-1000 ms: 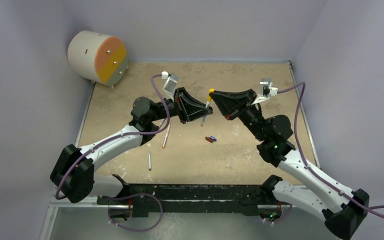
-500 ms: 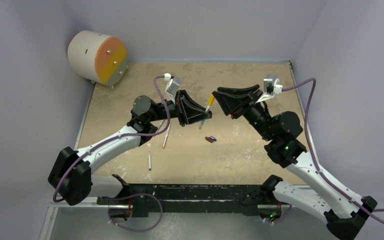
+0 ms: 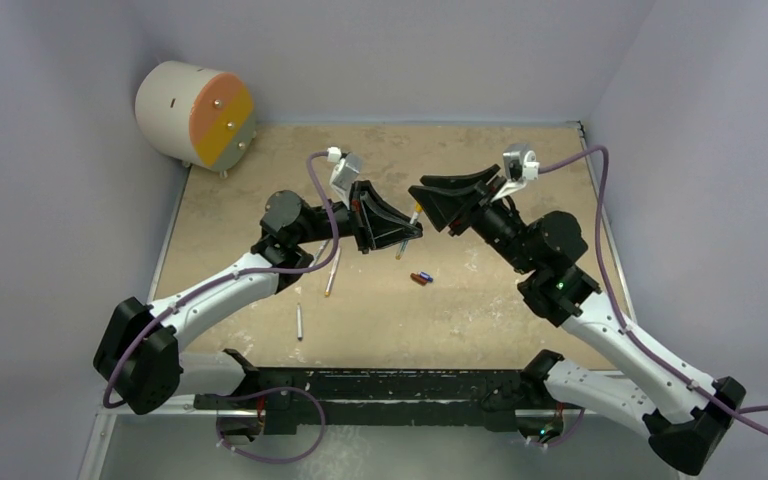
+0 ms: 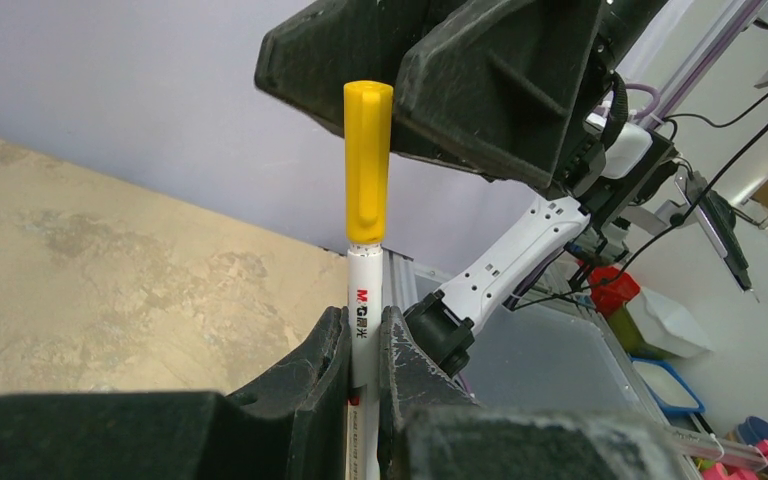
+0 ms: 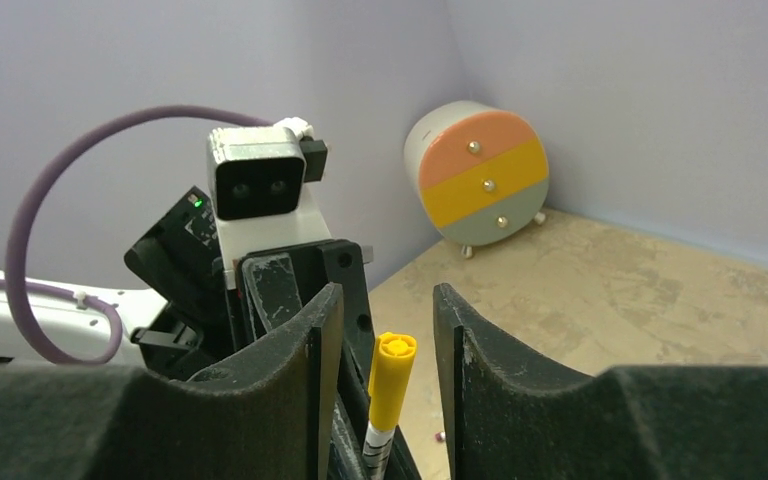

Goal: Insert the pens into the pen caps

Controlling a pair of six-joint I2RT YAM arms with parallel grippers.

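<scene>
Standing in the far left corner of the worktop (image 3: 250,170), a round drawer cabinet (image 3: 196,112) shows orange, yellow and grey fronts. Nearer the arms, the near loose pen (image 3: 299,321) lies alone on the sandy surface, and the far loose pen (image 3: 332,272) lies slanted just beyond it, close under the left arm.

Toward the middle, the left tool (image 3: 410,231) is raised above the worktop and clenched on the held pen (image 3: 401,249). In the left wrist view its fingers (image 4: 325,360) pinch the white barrel of the held pen (image 4: 363,290) from both sides, and the barrel stands upright out of the left tool (image 4: 363,335). The yellow cap (image 4: 368,160) sits on the upper end of that barrel, in line with it.

Just right of this, the right tool (image 3: 422,203) faces the left one with its jaws released. In the right wrist view the yellow cap (image 5: 390,380) stands between the spread fingers (image 5: 310,340) of the right tool (image 5: 385,300), with a gap on either side, touching neither.

Below the two tools, the red-brown cap (image 3: 417,279) and the blue cap (image 3: 426,275) lie just beside each other on the worktop.
</scene>
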